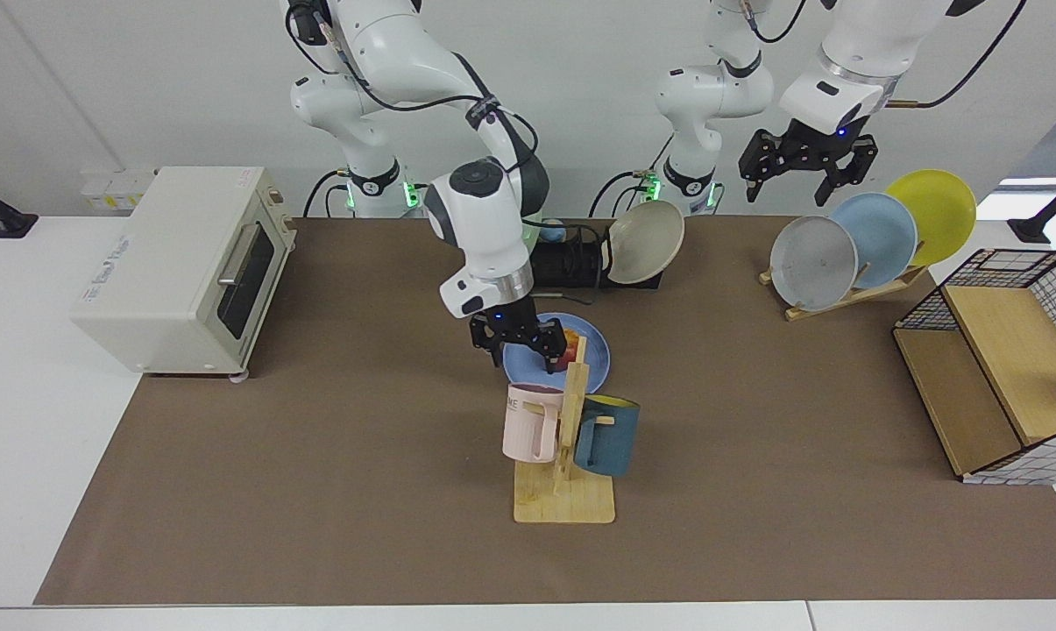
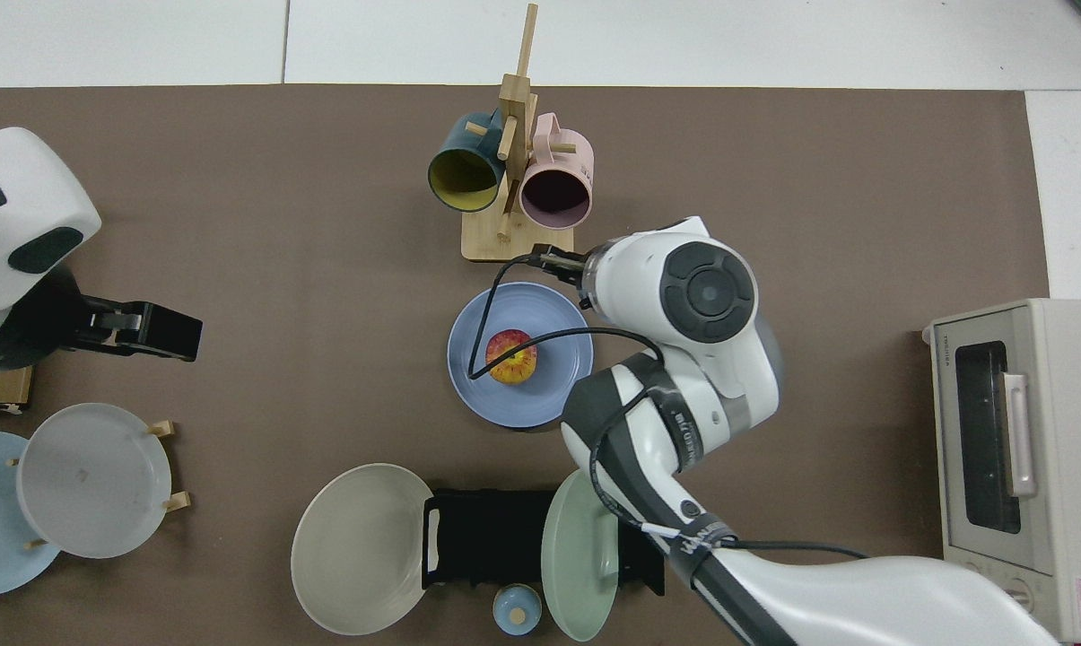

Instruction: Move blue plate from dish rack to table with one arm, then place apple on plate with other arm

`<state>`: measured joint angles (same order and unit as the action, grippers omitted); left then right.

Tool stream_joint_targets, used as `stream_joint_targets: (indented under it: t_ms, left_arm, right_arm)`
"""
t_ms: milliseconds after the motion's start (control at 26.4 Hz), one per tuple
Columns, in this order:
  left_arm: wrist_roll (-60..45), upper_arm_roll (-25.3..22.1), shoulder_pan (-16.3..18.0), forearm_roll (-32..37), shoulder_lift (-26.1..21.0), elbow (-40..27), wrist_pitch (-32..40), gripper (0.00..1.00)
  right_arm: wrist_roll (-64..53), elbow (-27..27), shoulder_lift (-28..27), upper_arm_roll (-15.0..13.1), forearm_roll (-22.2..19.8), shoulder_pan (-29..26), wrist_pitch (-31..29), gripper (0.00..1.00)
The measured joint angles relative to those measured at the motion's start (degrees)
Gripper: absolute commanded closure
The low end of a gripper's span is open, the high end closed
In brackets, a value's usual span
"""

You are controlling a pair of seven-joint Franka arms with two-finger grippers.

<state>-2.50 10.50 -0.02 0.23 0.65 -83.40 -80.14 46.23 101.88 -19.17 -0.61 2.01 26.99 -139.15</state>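
Nearest in the facing view, the wooden mug tree point(image 1: 565, 456) carries a pink mug point(image 1: 530, 422) printed with letters of which only "ME" can be read, and a dark teal mug point(image 1: 607, 435). Its upright post cuts across the apple point(image 1: 567, 350), so only part of the fruit shows there; from above the apple point(image 2: 512, 355) sits whole on the blue plate point(image 2: 553, 377), slightly toward 9 o'clock of centre. The plate lies flat on the brown surface point(image 1: 317, 491).

The right tool point(image 1: 519, 340) hangs at the plate's 9 o'clock edge in the facing view, fingers spread and holding nothing, clear of the apple. In the top view it shows at the plate's top edge, beside the arm's white wrist.

At 9 o'clock in the facing view stands a cream toaster oven point(image 1: 186, 267); its side lettering is too small to read. Behind the plate the black dish rack point(image 2: 491, 538) holds a sage-green plate point(image 2: 580, 554) and a beige plate point(image 2: 361, 547). The right arm's band reads "WANEED" in part.

Farthest, toward 2 o'clock, the left tool point(image 1: 806, 166) waits above a slanted wooden plate stand point(image 1: 852, 294), fingers wide and empty. A wire-sided shelf point(image 1: 1001, 368) is cut off at the frame's edge.
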Motion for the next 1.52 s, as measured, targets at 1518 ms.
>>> stream_joint_targets:
  t_ms: [1518]
  left_arm:
    - [0.0,0.0,0.0,0.0,0.0,0.0,0.0,0.0]
  right_arm:
    - [-41.9,0.3,21.0,0.1,-0.9,-25.9,38.2,0.0]
